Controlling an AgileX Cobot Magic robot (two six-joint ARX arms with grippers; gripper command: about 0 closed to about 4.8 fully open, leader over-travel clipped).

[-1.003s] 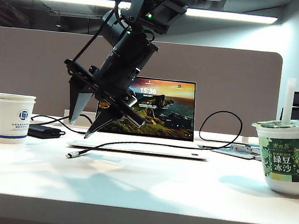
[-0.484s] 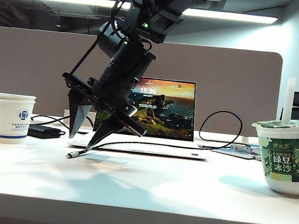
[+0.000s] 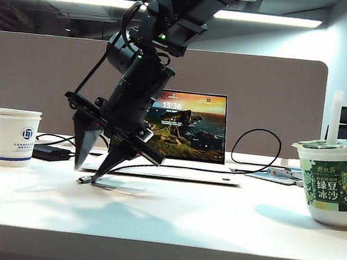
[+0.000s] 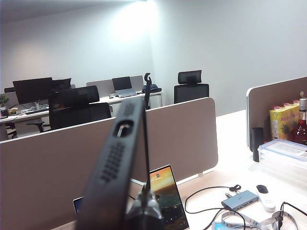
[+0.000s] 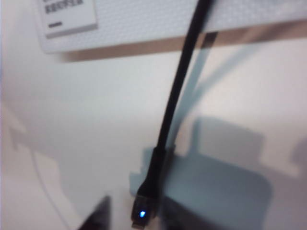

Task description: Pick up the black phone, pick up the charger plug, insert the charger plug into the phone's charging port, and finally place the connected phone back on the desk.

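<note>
Plug (image 3: 82, 180) lies on the bench (image 3: 163, 223) just in front of the laptop (image 3: 178, 144), long axis running left to right, cable trailing right. The right tool (image 3: 91, 172) straddles it, jaws part open, nothing gripped, one fingertip down at the plug. The right arm is nearer. The left tool (image 4: 144, 211) is off the bench view, closed on the phone (image 4: 115, 167), held upright. Paper cup (image 3: 14, 137) stands well left; drink cup (image 3: 336, 180) far right; neither obstructs

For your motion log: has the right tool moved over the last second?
Yes. The right tool has dropped against the laptop toward the plug on the desk.
</note>
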